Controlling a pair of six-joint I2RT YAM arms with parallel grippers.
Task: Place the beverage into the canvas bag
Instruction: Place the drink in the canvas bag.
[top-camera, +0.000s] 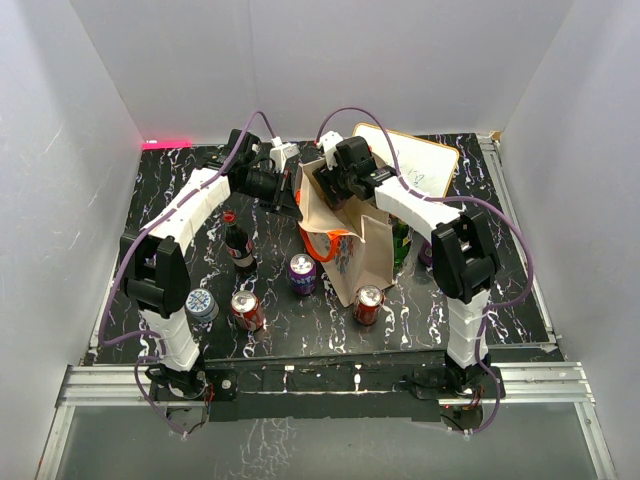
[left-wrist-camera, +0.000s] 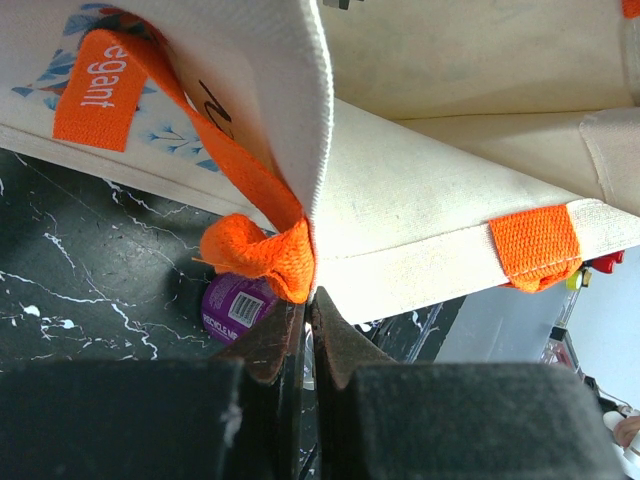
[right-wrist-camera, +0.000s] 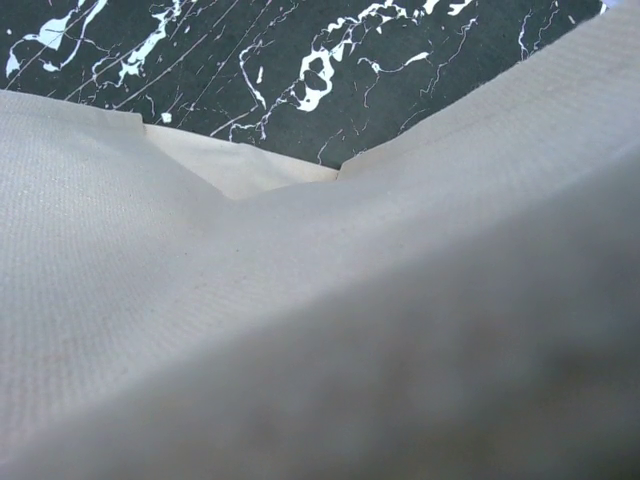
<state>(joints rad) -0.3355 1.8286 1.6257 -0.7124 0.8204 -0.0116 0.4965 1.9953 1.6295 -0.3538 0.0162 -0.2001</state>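
Dark bottle (top-camera: 238, 243), purple can (top-camera: 302, 273) and red can (top-camera: 247, 310) stand left of the canvas bag (top-camera: 365, 255), which sits mid marbled table (top-camera: 420, 300); a green bottle (top-camera: 401, 243) is just beside the bag's right side. Bag is beige woven cloth with an orange webbing strap (left-wrist-camera: 240, 170). Left gripper (left-wrist-camera: 310, 315) reaches in, clenched on the bag rim; right gripper (top-camera: 330, 188) angles over the mouth, grip cannot be told.
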